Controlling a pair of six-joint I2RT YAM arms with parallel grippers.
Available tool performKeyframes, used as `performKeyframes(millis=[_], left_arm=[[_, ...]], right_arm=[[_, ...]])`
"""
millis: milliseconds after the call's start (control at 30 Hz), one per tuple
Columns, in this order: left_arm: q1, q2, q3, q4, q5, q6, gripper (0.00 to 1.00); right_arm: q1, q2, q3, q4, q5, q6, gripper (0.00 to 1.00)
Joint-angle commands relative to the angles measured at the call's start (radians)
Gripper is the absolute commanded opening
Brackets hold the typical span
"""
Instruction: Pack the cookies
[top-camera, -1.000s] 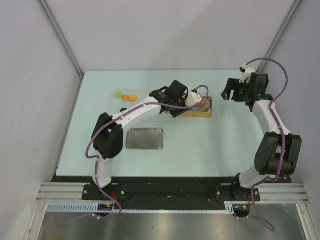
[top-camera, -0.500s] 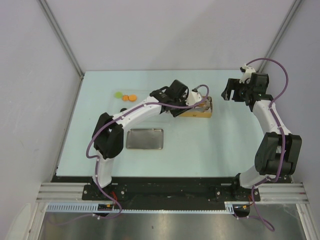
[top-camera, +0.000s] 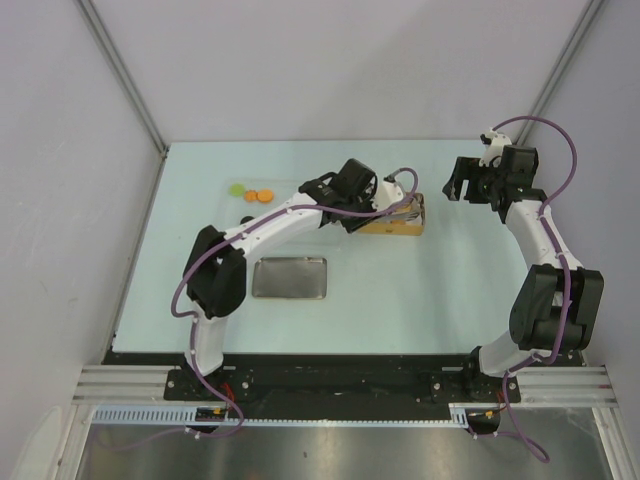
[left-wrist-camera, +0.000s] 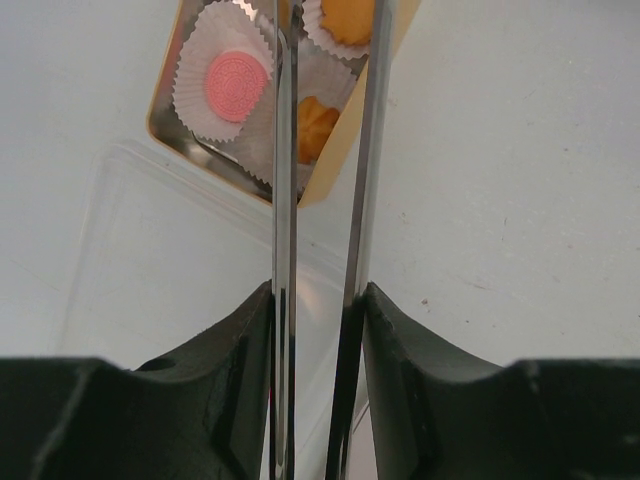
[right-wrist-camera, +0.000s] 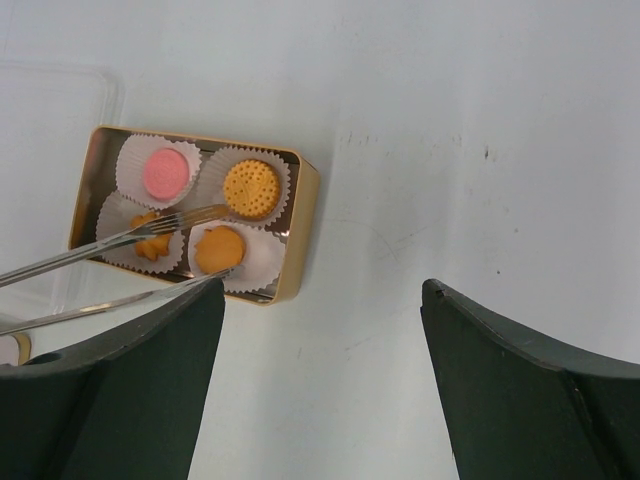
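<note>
A gold tin (right-wrist-camera: 300, 230) holds white paper cups with a pink cookie (right-wrist-camera: 166, 172) and three orange cookies, one dotted (right-wrist-camera: 251, 188). My left gripper (left-wrist-camera: 318, 300) is shut on metal tongs (left-wrist-camera: 283, 150), whose tips reach over the tin (top-camera: 395, 228), around an orange cookie (left-wrist-camera: 318, 128). Loose green (top-camera: 237, 188), orange (top-camera: 260, 196) and black (top-camera: 246, 221) cookies lie on the table at far left. My right gripper (right-wrist-camera: 322, 290) is open and empty, above the table to the right of the tin, and shows in the top view (top-camera: 462, 186).
A flat metal tray (top-camera: 289, 277) lies in front of the left arm. A clear plastic sheet or lid (left-wrist-camera: 170, 260) lies under the left gripper beside the tin. Grey walls bound the table at back and sides.
</note>
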Motion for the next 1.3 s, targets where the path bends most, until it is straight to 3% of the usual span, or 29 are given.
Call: performKeyframes(millis=[0,300,533,933,1233,1267], left_arm=[[-0.006,-0.112,-0.010,0.050,-0.021,-0.025,0.42],[0.024,-0.247,-0.117,0.082,-0.026,-0.054,0.42],[0.109,-0.396,-0.293,0.162,-0.026,-0.109,0.42],[0.349,-0.649,-0.565,0.308,0.015,-0.178,0.43],[0.597,-0.749,-0.717,0.358,0.043,-0.187,0.43],[0.666,-0.767,-0.743,0.374,0.050,-0.184,0.43]], right_arm=[[-0.006,-0.010,0.004,0.003,-0.015,0.000,0.84],[-0.006,-0.016,0.006,0.006,-0.023,0.008,0.84],[-0.003,-0.020,0.004,0.005,-0.026,0.008,0.84],[0.008,-0.014,0.006,0.005,-0.020,0.007,0.85],[0.009,-0.016,0.006,0.005,-0.020,0.005,0.84],[0.009,-0.017,0.004,0.003,-0.021,0.005,0.84]])
